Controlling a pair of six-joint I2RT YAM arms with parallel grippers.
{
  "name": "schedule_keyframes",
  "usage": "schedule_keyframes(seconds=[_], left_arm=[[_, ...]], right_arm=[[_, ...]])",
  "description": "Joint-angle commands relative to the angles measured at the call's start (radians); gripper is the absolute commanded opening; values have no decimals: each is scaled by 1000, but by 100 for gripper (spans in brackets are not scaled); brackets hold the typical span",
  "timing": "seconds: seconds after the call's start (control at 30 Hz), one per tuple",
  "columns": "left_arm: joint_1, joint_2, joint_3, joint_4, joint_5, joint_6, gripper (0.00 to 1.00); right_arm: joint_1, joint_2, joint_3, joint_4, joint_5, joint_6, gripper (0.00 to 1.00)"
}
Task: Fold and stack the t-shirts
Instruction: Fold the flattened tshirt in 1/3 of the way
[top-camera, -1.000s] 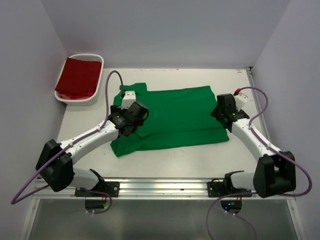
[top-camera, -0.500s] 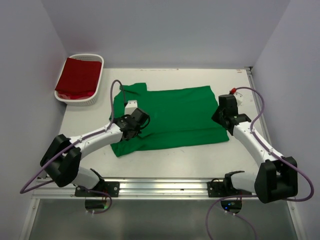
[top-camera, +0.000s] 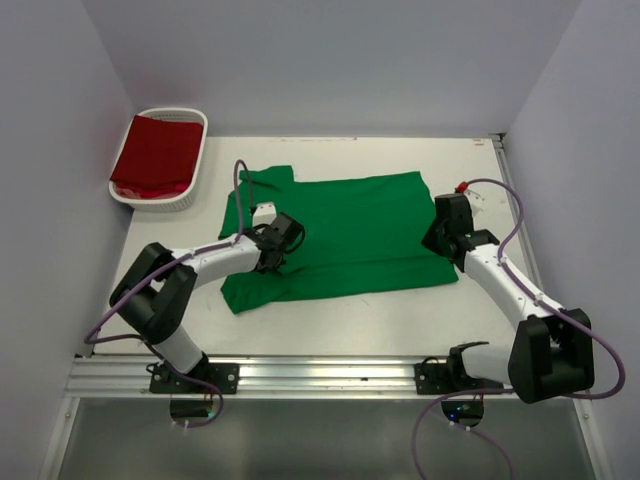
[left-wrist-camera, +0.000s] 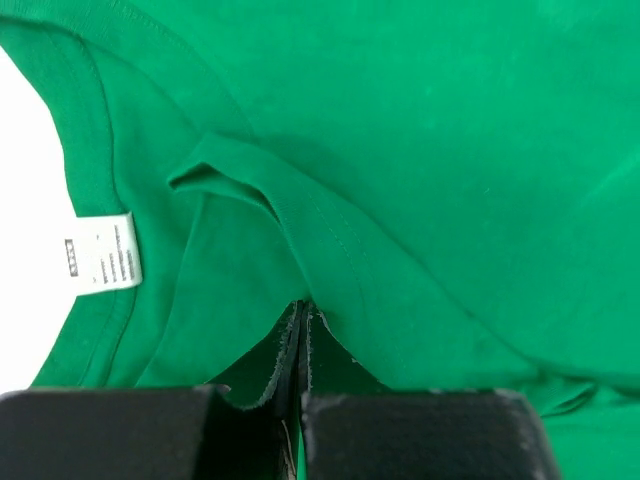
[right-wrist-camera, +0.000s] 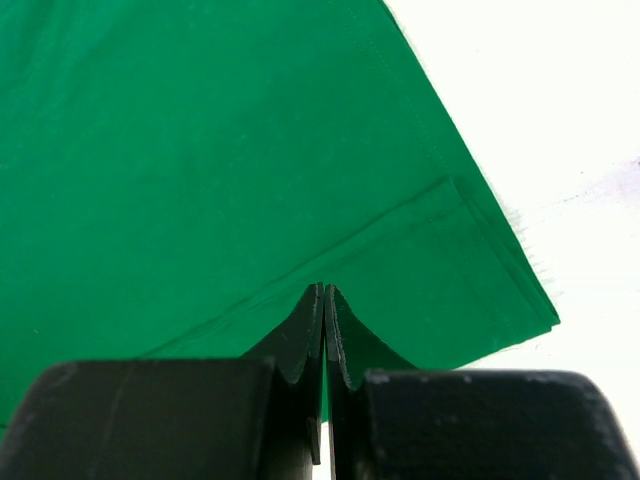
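The green t-shirt (top-camera: 350, 230) lies spread across the middle of the table, with its neck to the left. My left gripper (top-camera: 280, 250) is down on it near the collar. In the left wrist view this gripper (left-wrist-camera: 302, 312) is shut, pinching a raised ridge of green cloth (left-wrist-camera: 450, 150) just right of the white neck label (left-wrist-camera: 100, 255). My right gripper (top-camera: 436, 240) sits above the shirt's right hem. Its jaws (right-wrist-camera: 325, 290) are shut on nothing. The dark red t-shirt (top-camera: 155, 155) lies folded in the basket.
A white slatted basket (top-camera: 150, 201) stands at the back left corner, against the left wall. Bare white table (top-camera: 330, 320) runs in front of the shirt up to the metal rail at the near edge. Grey walls close in the left, back and right sides.
Both grippers have gone from open to shut, the left on the green shirt and the right above it. The left gripper slid a little to the right along the collar, its arm folding in lower. The right gripper barely moved.
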Motion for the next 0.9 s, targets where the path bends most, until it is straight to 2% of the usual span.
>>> schedule_keyframes(seconds=[0.0,0.1,0.5,0.63,0.87], left_arm=[[12,-10,33,100,11,7,0],[12,-18,39,162,41,56,0],[39,80,156,211,88,128,0],[99,116,185,244,126,135,0],[134,-16,130,410,222,208,0]], right_arm=[[0,1,5,1,3,-17,0],[-1,5,14,-3,3,-20,0],[-1,25,27,-11,9,-28,0],[-1,25,27,-11,14,-32,0],[-1,7,28,-16,26,-46,0]])
